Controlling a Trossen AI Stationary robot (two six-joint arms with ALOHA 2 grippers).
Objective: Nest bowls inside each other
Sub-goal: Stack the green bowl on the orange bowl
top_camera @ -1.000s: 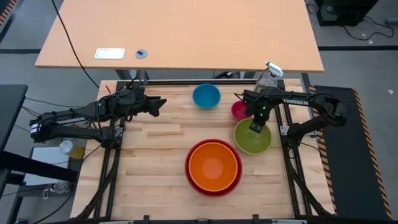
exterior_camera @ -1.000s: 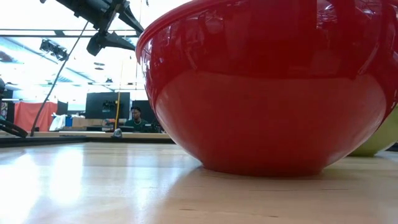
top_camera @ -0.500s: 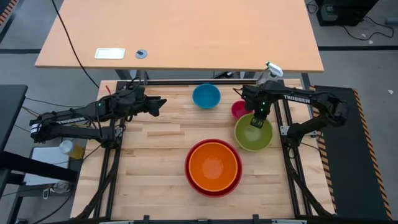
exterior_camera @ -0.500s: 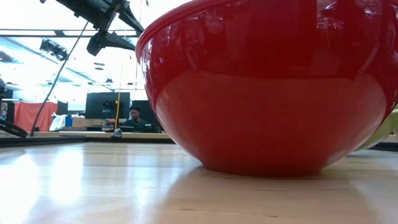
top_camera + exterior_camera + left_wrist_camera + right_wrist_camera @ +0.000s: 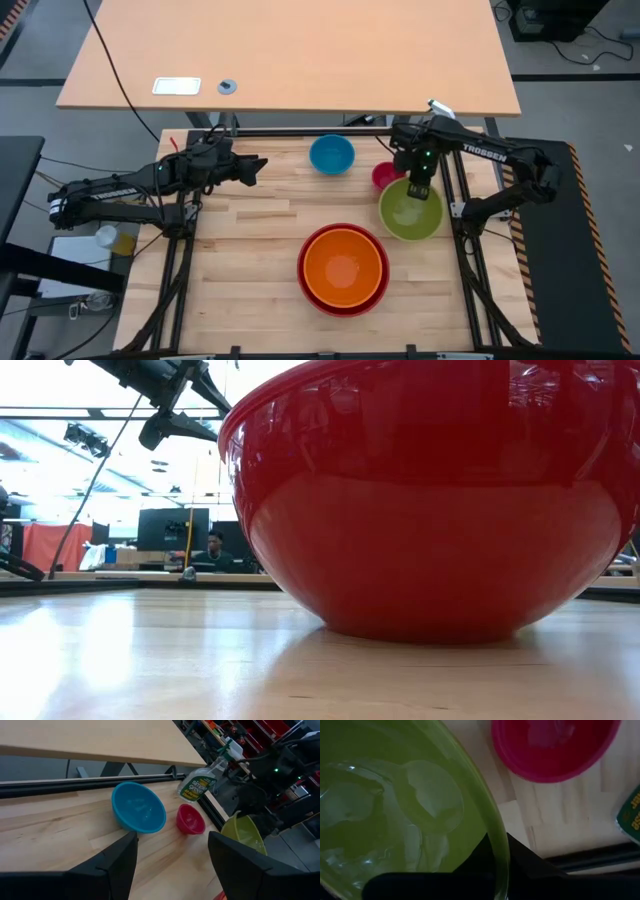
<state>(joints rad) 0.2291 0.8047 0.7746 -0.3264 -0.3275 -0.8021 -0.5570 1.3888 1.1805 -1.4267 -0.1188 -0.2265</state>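
Observation:
The lime green bowl (image 5: 410, 212) hangs over the table's right side with my right gripper (image 5: 418, 190) shut on it. The orange bowl (image 5: 343, 263) sits nested in the red bowl (image 5: 345, 300), which rests on its base (image 5: 425, 630) near the front. The blue bowl (image 5: 331, 154) and the small pink bowl (image 5: 384, 176) stand on the table at the back. My left gripper (image 5: 258, 167) hovers open over the table's left side, its fingers apart (image 5: 172, 870) and nothing between them. My right gripper pinches the green bowl's rim at its far side (image 5: 496, 845), one finger inside the bowl and one outside. The fingers come from above, pointing down. The bowl hangs below them with its mouth up, clear of the table.
A clear spray bottle (image 5: 432, 120) stands at the back right corner, just beyond the pink bowl (image 5: 190, 819). A second, larger table (image 5: 290, 50) lies beyond the far edge. Bare wood (image 5: 240, 260) stretches across the near left.
My right gripper has risen with the green bowl, which has come up off the table and has left the low view. The wrist has rolled a little. The other bowls stay where they were.

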